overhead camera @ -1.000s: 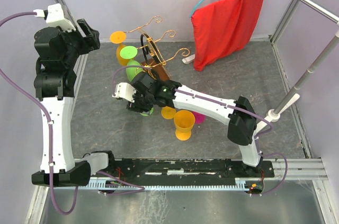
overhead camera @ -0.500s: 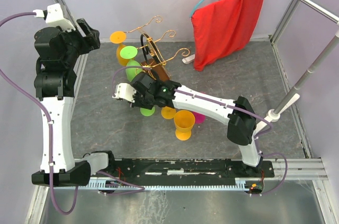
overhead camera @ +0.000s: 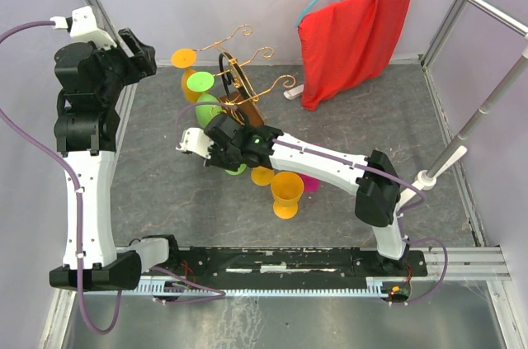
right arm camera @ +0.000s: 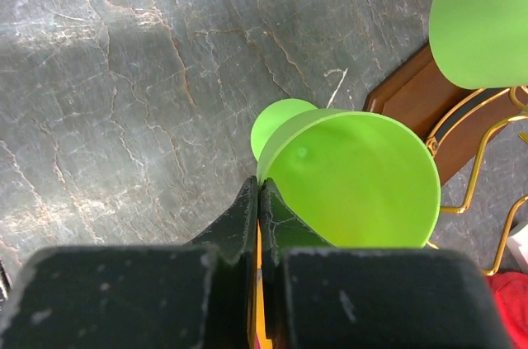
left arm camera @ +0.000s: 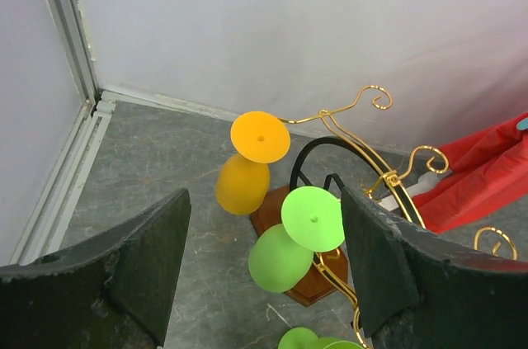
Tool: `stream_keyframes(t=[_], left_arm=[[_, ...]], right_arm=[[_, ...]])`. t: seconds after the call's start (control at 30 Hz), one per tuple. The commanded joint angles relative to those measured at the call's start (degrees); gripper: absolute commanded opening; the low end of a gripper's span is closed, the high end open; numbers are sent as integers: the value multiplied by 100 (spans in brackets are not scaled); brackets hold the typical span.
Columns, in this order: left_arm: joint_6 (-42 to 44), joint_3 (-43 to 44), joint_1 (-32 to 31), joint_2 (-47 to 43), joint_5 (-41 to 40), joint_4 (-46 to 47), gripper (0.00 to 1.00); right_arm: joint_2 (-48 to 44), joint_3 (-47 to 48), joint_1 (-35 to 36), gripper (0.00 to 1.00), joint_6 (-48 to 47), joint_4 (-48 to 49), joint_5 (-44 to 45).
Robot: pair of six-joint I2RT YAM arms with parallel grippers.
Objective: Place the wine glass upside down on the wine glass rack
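Right wrist camera: the right gripper (right arm camera: pixel 259 200) is seen with its fingers pressed together on the rim of a green wine glass (right arm camera: pixel 351 180) — one finger lies outside the wall, the other just inside the mouth. The mouth of the glass is turned toward the camera, and its round foot (right arm camera: pixel 276 124) shows beyond the bowl, over the grey table (right arm camera: pixel 124 77). Whether the glass rests on the table or is lifted off it cannot be told. Just beside it, at the upper right, the brown wooden base (right arm camera: pixel 404 97) of the rack is seen with some gold wire, and a second green glass (right arm camera: pixel 483 23) shows above them.

From the top camera, the right gripper is found in front of the rack (overhead camera: pixel 247 77), near its base, with the held glass showing only as a small green patch under it. A yellow glass (overhead camera: pixel 286 191) is stood just beside the right forearm, on its near side. A red cloth (overhead camera: pixel 355 35) is hung at the back right.

The left gripper (overhead camera: pixel 151 56) is held high at the left, well apart from the rack, its fingers spread wide with nothing between them. In its wrist view an orange glass (left arm camera: pixel 247 167) and the second green glass are hung upside down on the rack's wire arms — feet up, bowls down.
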Motion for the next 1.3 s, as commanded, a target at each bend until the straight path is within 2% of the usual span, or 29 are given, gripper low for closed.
stream_keyframes(t=[0.0,0.2,0.3,0.53,0.7,0.83,0.93,1.07,1.27], left_arm=[[-448,78,29,-157,-246,376,81],[-649,119,31,-165,-593,476,82],[-806,92,31,-139,-613,563,82],[-1266,44,29,-41,-445,865,83],[-1500,0,36,39,-313,1043,83],[-1846,-153,30,62,-109,1316,85],[-2043,53,31,257,333,1351,99],[-2168,270,28,410,504,1380,99],[-2410,150,29,342,382,1740,99]], right_arm=[[-762,72,-32,1,558,169,-38],[-2166,-758,-496,1,1761,820,-962],[-2827,-1287,-568,1,1949,1233,-1284],[-3487,-1335,-696,1,2244,1772,-1968],[-3556,-1188,-742,1,2413,2058,-2229],[-3580,-1292,-767,1,2292,2532,-1816],[-3313,-985,-837,1,1851,2666,-1480],[-2844,-337,-1025,1,1523,2892,-1419],[-2343,-167,-1307,1,1253,3840,-941]])
